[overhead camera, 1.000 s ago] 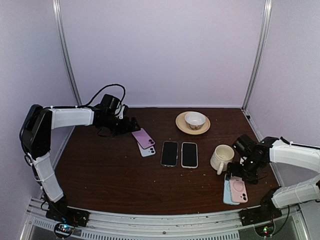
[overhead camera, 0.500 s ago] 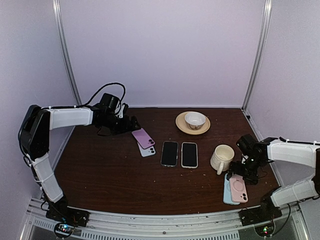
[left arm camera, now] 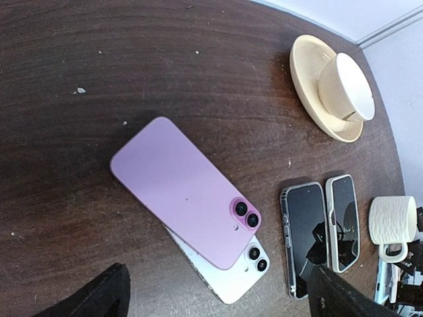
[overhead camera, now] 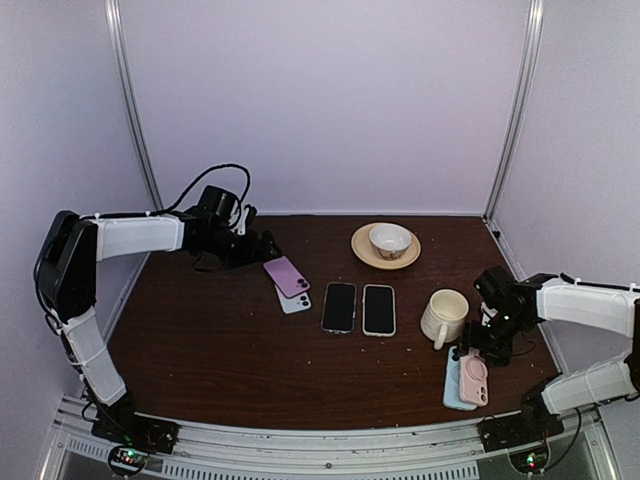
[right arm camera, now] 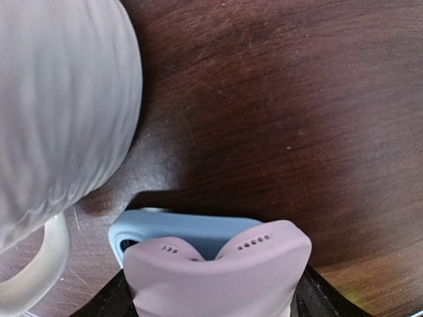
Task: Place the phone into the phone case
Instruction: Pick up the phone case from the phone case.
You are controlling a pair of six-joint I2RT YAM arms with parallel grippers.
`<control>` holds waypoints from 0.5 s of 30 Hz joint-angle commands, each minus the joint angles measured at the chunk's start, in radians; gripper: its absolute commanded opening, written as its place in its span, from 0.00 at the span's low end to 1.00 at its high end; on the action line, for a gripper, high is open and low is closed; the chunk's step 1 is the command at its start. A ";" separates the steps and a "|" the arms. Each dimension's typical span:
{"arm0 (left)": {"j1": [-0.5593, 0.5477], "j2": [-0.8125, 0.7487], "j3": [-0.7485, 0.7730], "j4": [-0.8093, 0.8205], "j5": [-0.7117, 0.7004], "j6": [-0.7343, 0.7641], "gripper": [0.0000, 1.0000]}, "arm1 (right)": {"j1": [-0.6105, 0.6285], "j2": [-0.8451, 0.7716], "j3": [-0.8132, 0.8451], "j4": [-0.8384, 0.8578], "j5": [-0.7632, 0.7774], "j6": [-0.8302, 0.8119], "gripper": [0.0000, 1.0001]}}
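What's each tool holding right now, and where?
Right tool pinches the pink case by its side edges at the port end, bowing it. Left tool is open, holding nothing.

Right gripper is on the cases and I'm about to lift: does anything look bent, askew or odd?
Yes. In the right wrist view the pink case buckles inward at the middle of its end, squeezed by the right gripper while lying on the blue case.
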 commanded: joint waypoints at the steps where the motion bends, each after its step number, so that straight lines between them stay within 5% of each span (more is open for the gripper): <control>1: -0.005 -0.041 -0.006 0.045 0.009 0.019 0.98 | -0.002 -0.073 0.032 -0.068 0.014 -0.020 0.62; 8: -0.040 -0.093 0.000 0.034 -0.040 0.075 0.97 | -0.002 -0.176 0.118 -0.238 0.106 -0.033 0.58; 15: -0.190 -0.232 -0.020 0.116 -0.055 0.267 0.96 | -0.002 -0.273 0.345 -0.418 0.332 -0.085 0.56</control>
